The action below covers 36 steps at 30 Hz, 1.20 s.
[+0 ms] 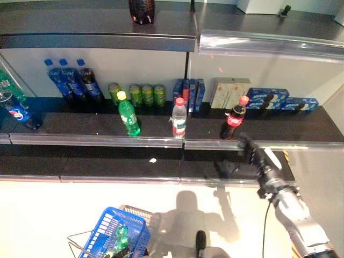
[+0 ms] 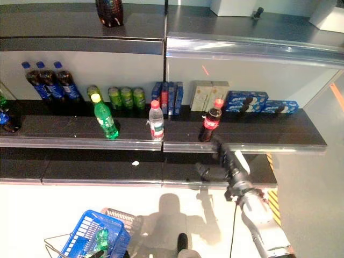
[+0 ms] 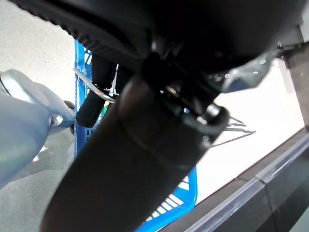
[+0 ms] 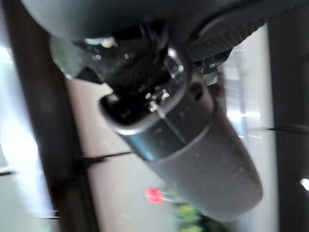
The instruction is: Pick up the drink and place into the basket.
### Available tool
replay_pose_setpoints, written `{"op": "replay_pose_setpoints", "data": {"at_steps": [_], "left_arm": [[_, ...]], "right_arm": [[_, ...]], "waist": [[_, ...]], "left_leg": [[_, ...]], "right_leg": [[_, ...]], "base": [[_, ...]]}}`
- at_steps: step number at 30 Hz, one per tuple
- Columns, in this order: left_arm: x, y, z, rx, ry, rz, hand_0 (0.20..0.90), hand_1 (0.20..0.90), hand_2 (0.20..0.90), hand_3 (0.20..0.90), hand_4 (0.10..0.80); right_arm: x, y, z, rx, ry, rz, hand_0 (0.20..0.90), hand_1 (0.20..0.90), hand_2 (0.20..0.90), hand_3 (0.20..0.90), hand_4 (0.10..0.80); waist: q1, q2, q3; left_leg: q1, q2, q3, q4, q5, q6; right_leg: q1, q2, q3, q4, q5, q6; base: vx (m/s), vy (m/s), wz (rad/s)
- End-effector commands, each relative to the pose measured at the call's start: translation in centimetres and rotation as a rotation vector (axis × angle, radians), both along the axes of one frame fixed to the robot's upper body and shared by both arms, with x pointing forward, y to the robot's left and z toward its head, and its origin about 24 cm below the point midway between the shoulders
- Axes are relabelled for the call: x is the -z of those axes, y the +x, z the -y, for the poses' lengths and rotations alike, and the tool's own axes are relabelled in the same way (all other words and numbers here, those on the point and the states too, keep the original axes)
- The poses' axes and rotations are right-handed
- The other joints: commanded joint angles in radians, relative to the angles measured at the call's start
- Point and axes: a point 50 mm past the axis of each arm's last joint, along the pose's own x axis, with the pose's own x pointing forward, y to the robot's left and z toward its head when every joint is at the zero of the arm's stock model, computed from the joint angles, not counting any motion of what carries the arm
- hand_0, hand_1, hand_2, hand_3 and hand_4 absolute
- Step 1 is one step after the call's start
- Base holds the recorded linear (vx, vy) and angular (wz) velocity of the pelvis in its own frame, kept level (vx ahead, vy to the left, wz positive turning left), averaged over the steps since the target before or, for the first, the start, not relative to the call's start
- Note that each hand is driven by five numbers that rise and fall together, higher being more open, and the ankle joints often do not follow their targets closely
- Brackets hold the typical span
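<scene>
1 green bottle (image 1: 119,237) in blue basket (image 1: 137,232)

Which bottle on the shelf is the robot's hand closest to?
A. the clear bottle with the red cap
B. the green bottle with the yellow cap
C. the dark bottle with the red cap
C: the right hand reaches up just below and beside the dark bottle with the red cap; the other two bottles stand farther to the left.

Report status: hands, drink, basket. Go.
Right hand reaching at the cola bottle, grip unclear. Left hand on blue basket handle. Green bottle already in basket. Path clear.
</scene>
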Motion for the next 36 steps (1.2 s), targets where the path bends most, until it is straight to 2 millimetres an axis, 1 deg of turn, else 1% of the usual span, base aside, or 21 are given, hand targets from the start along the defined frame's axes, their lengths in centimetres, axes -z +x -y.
{"op": "replay_pose_setpoints", "data": {"at_steps": [1,4,7,8,15,19,21,22,24,25,27,29,36], "left_arm": [[-0.9,0.0,-2.2,0.038,0.091,0.057,0.3,0.3,0.3,0.2,0.1],[-0.9,0.0,-2.2,0.046,0.094,0.048,0.3,0.3,0.3,0.2,0.1],[-0.8,-0.3,-2.1,0.04,0.092,0.041,0.3,0.3,0.3,0.2,0.1],[-0.8,-0.3,-2.1,0.04,0.092,0.042,0.3,0.3,0.3,0.2,0.1],[-0.8,1.3,-1.8,0.056,0.076,0.052,0.3,0.3,0.3,0.2,0.1],[-0.9,3.0,-1.3,0.058,0.065,0.09,0.3,0.3,0.3,0.2,0.1],[-1.3,4.8,-1.3,0.061,0.062,0.131,0.3,0.3,0.3,0.2,0.1],[-1.4,5.1,-1.2,0.06,0.062,0.136,0.3,0.3,0.3,0.2,0.1],[-1.8,6.5,-1.2,0.058,0.058,0.17,0.3,0.3,0.3,0.2,0.1],[-2.1,7.4,-1.2,0.059,0.058,0.194,0.3,0.3,0.3,0.2,0.1],[-2.4,8.4,-1.1,0.06,0.058,0.219,0.3,0.3,0.3,0.2,0.1],[-3.0,9.9,-1.0,0.069,0.063,0.255,0.3,0.3,0.3,0.2,0.1],[-3.9,12.3,-0.1,0.087,0.073,0.309,0.3,0.3,0.3,0.2,0.1]], "right_arm": [[-7.0,-0.2,-1.0,-0.037,-0.022,0.389,0.9,0.9,0.9,0.9,0.8],[-8.0,-0.2,-0.5,0.039,0.012,0.452,0.9,0.9,0.9,0.9,0.8],[-7.7,0.2,0.0,0.162,0.081,0.474,0.9,0.9,0.9,0.9,0.8],[-7.7,0.2,0.0,0.162,0.081,0.474,0.9,0.9,0.9,0.9,0.8],[-7.0,0.8,0.3,0.327,0.155,0.492,0.9,0.9,0.9,0.9,0.8],[-7.2,1.3,0.8,0.413,0.19,0.537,0.9,0.9,0.9,0.9,0.8],[-7.8,2.0,0.8,0.448,0.202,0.581,0.9,0.9,0.9,0.9,0.8],[-7.9,2.1,0.8,0.451,0.204,0.585,0.9,0.9,0.9,0.9,0.8],[-8.7,2.9,0.5,0.457,0.208,0.612,0.9,0.9,0.9,0.9,0.8],[-9.2,3.6,0.2,0.46,0.206,0.628,0.9,0.9,0.9,0.9,0.8],[-10.0,4.2,-0.3,0.456,0.205,0.655,0.9,0.9,0.9,0.9,0.8],[-11.4,4.9,-0.9,0.451,0.207,0.709,0.9,0.9,0.9,0.9,0.8],[-14.5,5.6,-1.7,0.442,0.223,0.825,0.9,0.9,0.9,0.9,0.8]], "waist": [[0.002,-0.015,-0.055],[0.006,-0.008,-0.057],[0.01,0.002,-0.056],[0.01,0.002,-0.055],[0.005,0.017,-0.019],[0.0,0.028,0.018],[-0.004,0.034,0.058],[-0.004,0.035,0.063],[-0.003,0.042,0.098],[0.001,0.047,0.126],[0.004,0.05,0.151],[0.01,0.051,0.187],[0.025,0.049,0.246]], "left_leg": [[-0.028,0.016,-0.045,0.065,-0.031,0.009],[-0.026,0.013,-0.041,0.069,-0.034,0.009],[-0.023,0.006,-0.042,0.08,-0.045,0.014],[-0.024,0.006,-0.042,0.081,-0.046,0.014],[-0.068,-0.002,-0.046,0.161,-0.066,0.022],[-0.12,-0.002,-0.05,0.216,-0.075,0.026],[-0.168,-0.007,-0.057,0.25,-0.079,0.028],[-0.175,-0.007,-0.059,0.255,-0.08,0.029],[-0.206,-0.011,-0.069,0.271,-0.078,0.029],[-0.23,-0.015,-0.08,0.284,-0.074,0.031],[-0.253,-0.018,-0.09,0.295,-0.072,0.033],[-0.288,-0.021,-0.105,0.306,-0.066,0.037],[-0.355,-0.03,-0.141,0.332,-0.055,0.04]], "right_leg": [[-0.001,-0.06,0.001,0.079,-0.069,0.062],[0.005,-0.065,-0.001,0.077,-0.069,0.063],[0.009,-0.073,-0.003,0.084,-0.074,0.064],[0.009,-0.073,-0.003,0.085,-0.075,0.065],[-0.024,-0.081,0.011,0.138,-0.09,0.055],[-0.07,-0.083,0.02,0.185,-0.105,0.041],[-0.11,-0.085,0.025,0.214,-0.112,0.03],[-0.116,-0.085,0.026,0.219,-0.114,0.029],[-0.14,-0.086,0.028,0.233,-0.117,0.022],[-0.16,-0.085,0.029,0.245,-0.118,0.015],[-0.183,-0.083,0.031,0.257,-0.119,0.01],[-0.213,-0.077,0.032,0.268,-0.117,0.002],[-0.26,-0.063,0.03,0.287,-0.118,-0.008]], "base": [[0.052,0.039,0.03],[0.044,0.035,0.05],[0.057,0.051,0.07],[0.054,0.04,0.03],[0.017,0.007,0.0],[-0.049,0.018,0.01],[-0.162,0.021,0.02],[-0.136,0.013,-0.01],[-0.15,0.015,-0.05],[-0.157,-0.002,-0.05],[-0.127,-0.031,-0.03],[-0.132,-0.068,0.0],[-0.056,-0.075,0.03]]}}
